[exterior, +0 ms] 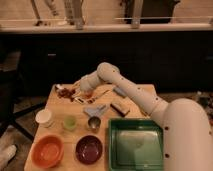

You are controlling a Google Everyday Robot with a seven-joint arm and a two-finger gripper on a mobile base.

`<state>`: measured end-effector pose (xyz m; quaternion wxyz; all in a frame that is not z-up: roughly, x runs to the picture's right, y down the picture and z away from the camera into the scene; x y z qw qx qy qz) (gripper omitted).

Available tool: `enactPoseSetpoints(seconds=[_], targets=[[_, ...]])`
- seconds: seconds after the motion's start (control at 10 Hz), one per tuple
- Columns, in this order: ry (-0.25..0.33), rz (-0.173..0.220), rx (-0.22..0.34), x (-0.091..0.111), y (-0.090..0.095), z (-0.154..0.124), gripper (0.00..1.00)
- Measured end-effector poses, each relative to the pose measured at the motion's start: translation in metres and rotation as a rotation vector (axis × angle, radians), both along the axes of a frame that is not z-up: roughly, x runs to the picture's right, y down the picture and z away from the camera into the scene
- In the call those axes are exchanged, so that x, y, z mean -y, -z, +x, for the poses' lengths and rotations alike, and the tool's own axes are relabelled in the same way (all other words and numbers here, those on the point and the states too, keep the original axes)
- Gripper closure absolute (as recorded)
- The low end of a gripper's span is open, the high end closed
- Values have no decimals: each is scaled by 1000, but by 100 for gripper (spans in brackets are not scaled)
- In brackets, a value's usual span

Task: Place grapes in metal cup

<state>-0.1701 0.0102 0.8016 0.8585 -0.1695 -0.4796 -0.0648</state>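
Observation:
The grapes (66,92) are a dark red lumpy bunch near the far left corner of the wooden table (56,135). My gripper (80,90) is at the end of the white arm, right beside the grapes on their right and well above the table. It is shut, and I cannot tell whether it holds any of the bunch. The metal cup (94,123) stands upright in the middle of the table, well in front of the gripper, with nothing seen inside it.
A pale green cup (69,122) and a white cup (44,117) stand left of the metal cup. An orange bowl (47,151) and a dark purple bowl (89,149) sit at the front edge. A green tray (136,145) fills the front right. Small packets (120,107) lie mid-table.

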Motion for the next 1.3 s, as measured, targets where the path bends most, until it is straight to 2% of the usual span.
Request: enactPoseSetpoints(seconds=[0.4, 0.7, 1.3], targets=[[-8, 27, -27, -9, 34, 21, 100], [-26, 23, -59, -26, 54, 38, 100], [-30, 21, -63, -29, 56, 40, 100]])
